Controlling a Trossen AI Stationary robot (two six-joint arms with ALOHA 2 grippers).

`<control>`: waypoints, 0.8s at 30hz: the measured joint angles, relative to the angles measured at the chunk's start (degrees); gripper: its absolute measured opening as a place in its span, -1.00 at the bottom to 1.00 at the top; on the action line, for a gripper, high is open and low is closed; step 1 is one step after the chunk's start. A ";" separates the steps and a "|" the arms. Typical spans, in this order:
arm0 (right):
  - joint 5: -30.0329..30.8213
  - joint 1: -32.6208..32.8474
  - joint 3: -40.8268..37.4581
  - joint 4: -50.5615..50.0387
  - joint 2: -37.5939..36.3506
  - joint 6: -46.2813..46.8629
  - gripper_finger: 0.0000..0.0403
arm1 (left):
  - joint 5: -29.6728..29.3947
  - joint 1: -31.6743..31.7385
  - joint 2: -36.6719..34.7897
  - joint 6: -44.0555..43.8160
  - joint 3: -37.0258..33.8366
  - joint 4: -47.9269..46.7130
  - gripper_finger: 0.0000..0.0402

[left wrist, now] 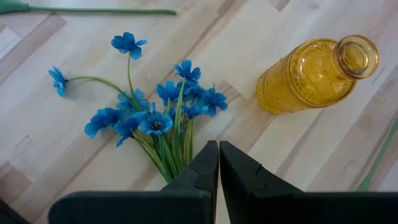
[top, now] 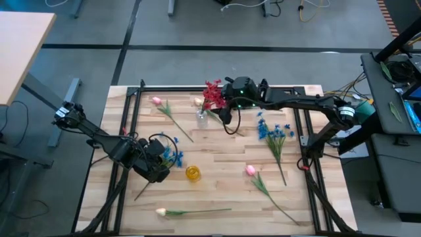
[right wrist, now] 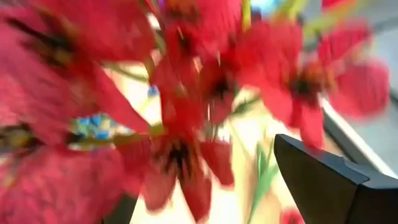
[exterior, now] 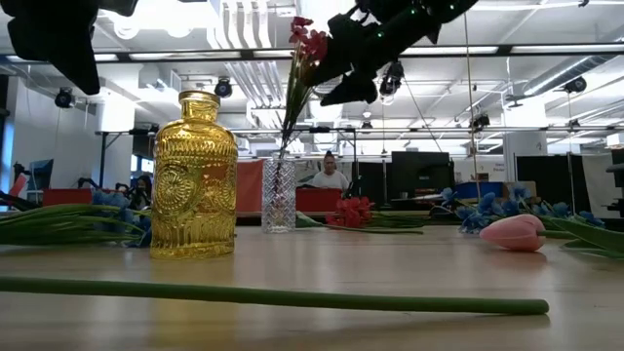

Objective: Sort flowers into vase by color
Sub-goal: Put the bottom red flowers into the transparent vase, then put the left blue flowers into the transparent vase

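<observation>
A red blossom cluster (top: pixel 212 94) stands tilted with its stem in a clear glass vase (top: pixel 202 118) (exterior: pixel 278 195). My right gripper (top: pixel 227 105) (exterior: pixel 351 63) is open and raised beside the red blossoms (right wrist: pixel 186 93). The blossoms fill the gap in front of its one visible finger (right wrist: pixel 329 180). My left gripper (left wrist: pixel 219 165) (top: pixel 158 166) is shut and held above the table over the stems of a blue cluster (left wrist: pixel 155 115) (top: pixel 172 157). That cluster lies flat next to the yellow glass vase (top: pixel 192 172) (left wrist: pixel 317 74).
A second blue cluster (top: pixel 273 131) lies right of centre. Pink tulips lie at the far left (top: pixel 156 101) and near centre (top: pixel 250 170). A cream tulip (top: pixel 161 211) lies along the near edge, and its stem (exterior: pixel 292 295) crosses the low view. Dark frame rails (top: pixel 135 112) run down both sides of the table.
</observation>
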 joint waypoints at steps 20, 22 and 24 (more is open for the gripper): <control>0.01 0.73 5.15 -35.82 -2.01 8.87 0.70 | 5.89 -0.15 6.83 -11.36 -5.24 0.44 0.12; 0.00 1.12 5.11 -35.84 -2.01 8.86 0.70 | 7.66 -0.15 9.39 -12.75 -6.55 0.35 0.22; -0.05 1.30 5.11 -35.82 -2.01 8.86 0.70 | 8.47 -0.22 11.66 -14.11 -7.36 0.39 0.27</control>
